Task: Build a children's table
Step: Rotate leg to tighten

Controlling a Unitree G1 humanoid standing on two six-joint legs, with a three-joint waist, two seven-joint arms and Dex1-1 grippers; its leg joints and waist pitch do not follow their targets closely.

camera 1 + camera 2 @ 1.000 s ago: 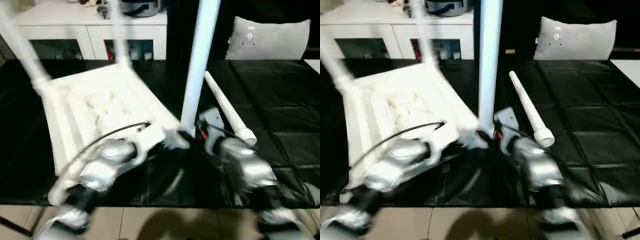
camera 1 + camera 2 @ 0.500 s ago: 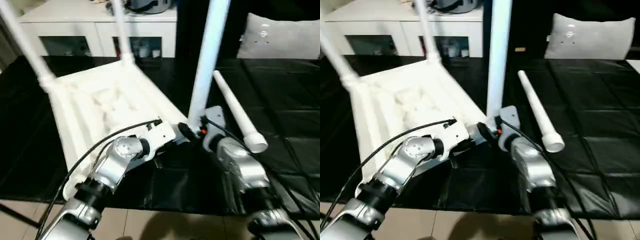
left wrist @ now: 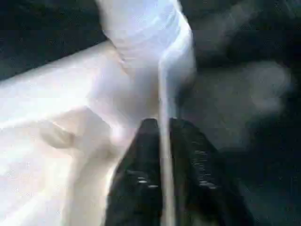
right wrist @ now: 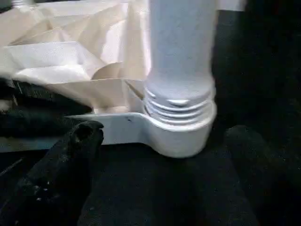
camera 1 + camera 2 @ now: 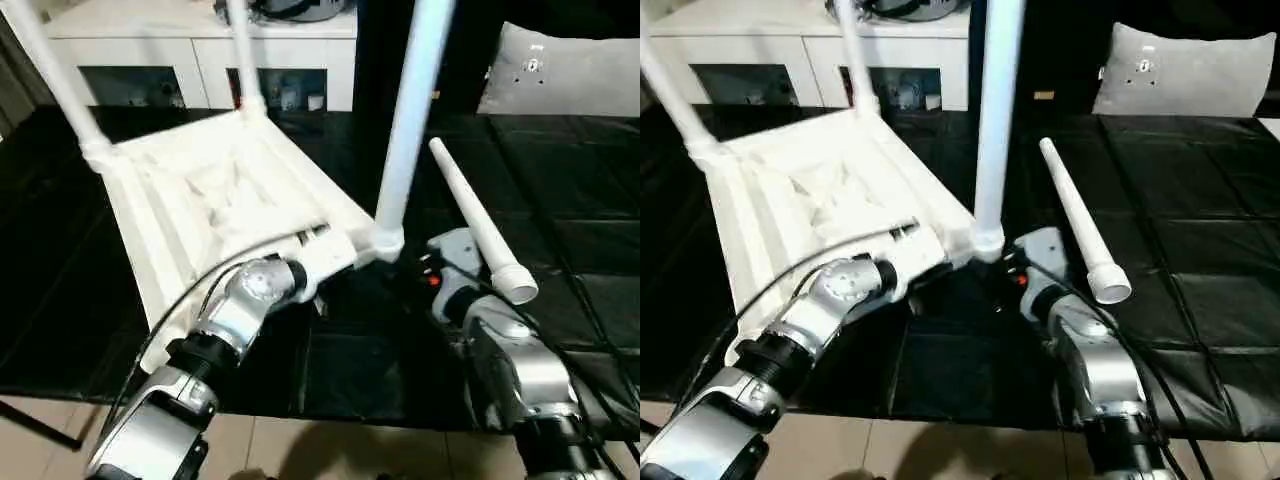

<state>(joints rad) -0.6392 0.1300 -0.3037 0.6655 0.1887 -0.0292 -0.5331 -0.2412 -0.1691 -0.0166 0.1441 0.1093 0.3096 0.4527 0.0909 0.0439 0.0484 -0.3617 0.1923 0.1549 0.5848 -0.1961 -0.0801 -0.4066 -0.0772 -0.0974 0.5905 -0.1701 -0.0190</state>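
The white table top (image 5: 210, 190) lies upside down on the black surface, ribbed underside up. Three white legs stand in its corner sockets; the nearest leg (image 5: 405, 120) rises from the near right socket (image 4: 181, 134), its threads showing. A loose leg (image 5: 470, 215) lies on the surface to the right. My left gripper (image 3: 164, 136) pinches the top's thin rim right beside that socket, one black finger on each side. My right gripper (image 4: 164, 134) is open wide just short of the socket, its fingers (image 4: 70, 155) clear of the leg.
A white cabinet (image 5: 200, 40) with glass doors stands behind the black-covered surface (image 5: 560, 260). A grey cushion (image 5: 560, 70) sits at the back right. The surface's front edge runs just under my forearms, with tiled floor (image 5: 330, 445) below.
My right gripper has opened wide and let go of the near leg's base, drawing back a little. The left gripper stays on the rim. The camera has shifted.
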